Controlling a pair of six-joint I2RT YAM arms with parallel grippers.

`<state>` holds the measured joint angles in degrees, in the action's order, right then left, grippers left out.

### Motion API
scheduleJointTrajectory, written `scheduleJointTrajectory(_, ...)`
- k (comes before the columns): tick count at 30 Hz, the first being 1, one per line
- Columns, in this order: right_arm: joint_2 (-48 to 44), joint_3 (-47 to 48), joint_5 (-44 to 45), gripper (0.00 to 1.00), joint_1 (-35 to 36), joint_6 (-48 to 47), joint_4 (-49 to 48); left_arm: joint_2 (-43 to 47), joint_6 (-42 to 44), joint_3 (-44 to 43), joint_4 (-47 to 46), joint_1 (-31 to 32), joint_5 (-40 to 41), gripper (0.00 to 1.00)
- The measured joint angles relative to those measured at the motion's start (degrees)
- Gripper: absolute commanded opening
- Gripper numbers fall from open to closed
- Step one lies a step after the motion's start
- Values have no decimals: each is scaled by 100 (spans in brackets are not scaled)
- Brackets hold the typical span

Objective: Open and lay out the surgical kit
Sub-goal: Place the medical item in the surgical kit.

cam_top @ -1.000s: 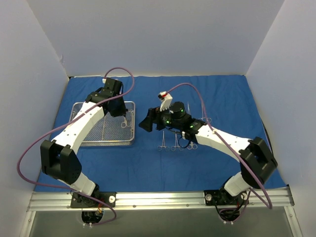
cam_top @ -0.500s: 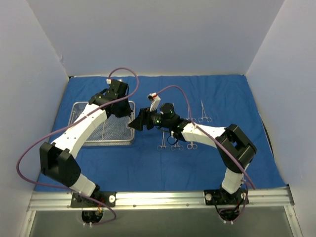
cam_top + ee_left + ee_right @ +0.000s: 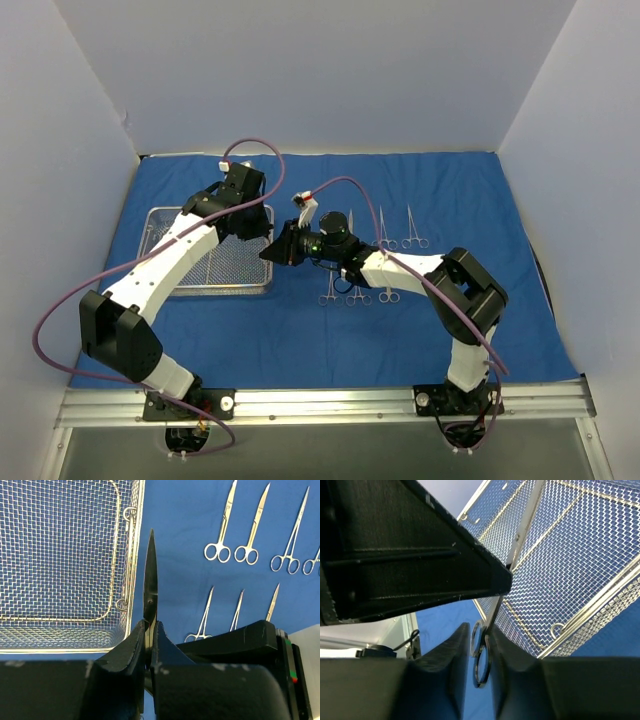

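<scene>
Clamping one instrument [image 3: 150,580], left jaws hide its ring handles.

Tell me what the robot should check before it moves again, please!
1. Left gripper pinching the scissors: ok.
2. Right gripper straddling the scissors' handle end: ok.
3. Right grip tight enough for the left to let go: cannot tell.
4. Mesh tray emptied: cannot tell, partly hidden.
5. Other instruments lying flat in rows: ok.
6. Free room on the blue cloth for one more: ok.
</scene>
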<state>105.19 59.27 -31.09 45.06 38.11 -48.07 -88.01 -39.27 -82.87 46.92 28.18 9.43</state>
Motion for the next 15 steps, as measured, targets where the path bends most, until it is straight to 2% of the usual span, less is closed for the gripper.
scheduleJointTrajectory(1, 0, 0, -9, 9, 0, 4, -33, 4, -4, 0, 0, 7, 0, 2)
scheduleJointTrajectory(4, 11, 0, 4, 2, -15, 39, -33, 83, -2, 0, -7, 20, 11, 2)
scheduleJointTrajectory(7, 15, 0, 17, 0, -39, 55, -92, 214, 33, 2, -26, 22, 17, 13)
scheduleJointTrajectory(8, 15, 0, 17, 0, -37, 55, -142, 254, 59, 2, -37, 22, 17, 25)
scheduleJointTrajectory(10, 13, 0, 0, 0, -37, 55, -216, 350, 125, 59, -101, 22, 11, 37)
scheduleJointTrajectory(11, 11, 0, -20, 0, -35, 57, -227, 413, 138, 105, -149, 22, -4, 53)
scheduleJointTrajectory(14, -11, -35, -55, 0, -33, 68, -225, 645, 269, 225, -302, 22, -76, 71)
scheduleJointTrajectory(15, -39, -66, -72, 0, -33, 72, -225, 726, 308, 251, -356, 22, -92, 80)
